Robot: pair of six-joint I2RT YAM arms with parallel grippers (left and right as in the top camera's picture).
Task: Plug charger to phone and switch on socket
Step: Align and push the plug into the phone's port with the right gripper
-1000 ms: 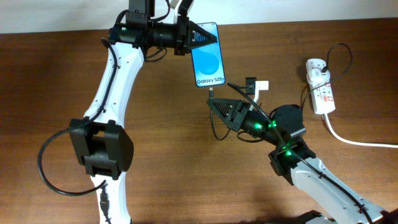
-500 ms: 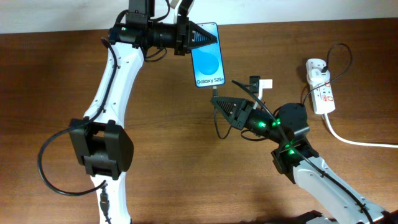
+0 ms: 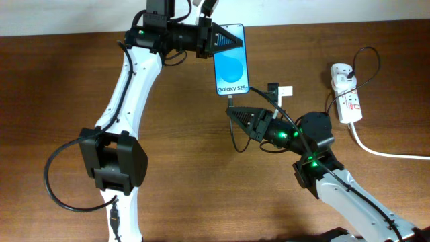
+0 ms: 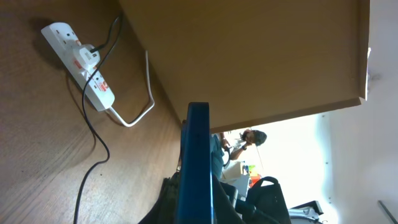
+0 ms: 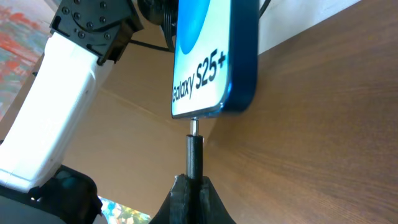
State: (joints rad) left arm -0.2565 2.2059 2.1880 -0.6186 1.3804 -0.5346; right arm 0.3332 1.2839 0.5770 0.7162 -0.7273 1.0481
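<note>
Charger tip [image 5: 195, 152], clamped in the right gripper [image 5: 189, 182] jaws, meets the bottom edge of the phone [image 5: 205, 50]. Left gripper [image 3: 236, 39] jaws grip the phone's top end near the far edge of the table [image 3: 175, 148]. Socket [image 3: 346, 91] lies well apart rightward, bare wood between.

A brown wood-grain tabletop [image 3: 60, 81] fills the overhead view. A pale wall [image 3: 67, 13] runs along its far edge. In the left wrist view, bright white light shows beyond the tabletop's edge.
</note>
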